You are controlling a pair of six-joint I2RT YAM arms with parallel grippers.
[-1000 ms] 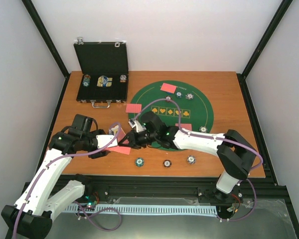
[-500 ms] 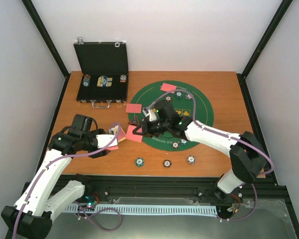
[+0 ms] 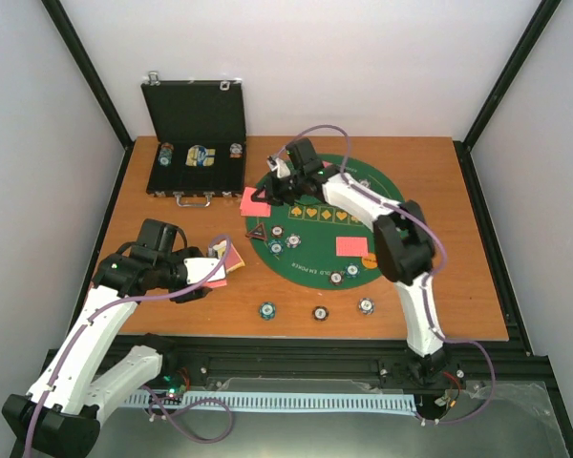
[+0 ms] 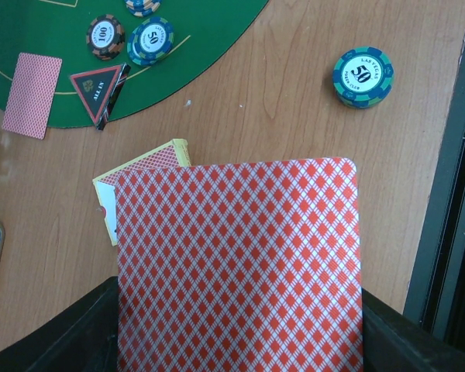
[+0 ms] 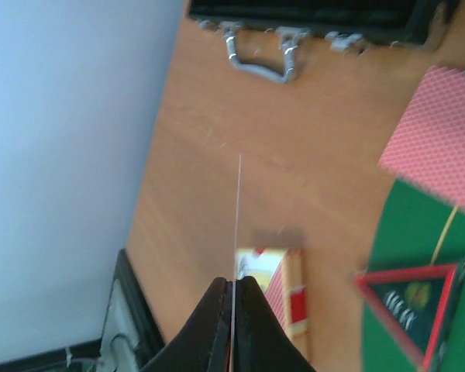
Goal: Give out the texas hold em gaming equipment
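The right fingers (image 5: 211, 325) are pinched tight on one thin card (image 5: 236, 209). The wrist view sees it only from the edge, like a thin line. From above, this card hangs over the 10 o'clock edge of the green mat (image 3: 387, 205), above the worktop (image 3: 458, 286).

The left fingers (image 4: 81, 329) grip another red card (image 4: 236, 267) near the 8 o'clock side of the mat. I cannot tell if it is one card or a small pile. The yellow card box (image 4: 143, 164) lies just behind it.

One dealt card (image 3: 255, 203) lies flat across the edge of the mat at 9 o'clock. A second dealt card (image 3: 351, 246) lies on the mat at 5 o'clock, near an orange disc (image 3: 370, 259). The triangle marker (image 3: 257, 232) sits at the mat's 8 o'clock edge, with a few chips (image 3: 278, 232) just beside it. Three more chips (image 3: 320, 312) sit in a row on the worktop at 6 o'clock. The black case (image 3: 196, 167) stands open far off at 10 o'clock.

I think the job in hand is dealing cards to the places around the mat, and it looks partly done. Next the right arm should go down low, tip the card flat, and let go. It should take care not to bump the dealt card lying close by.
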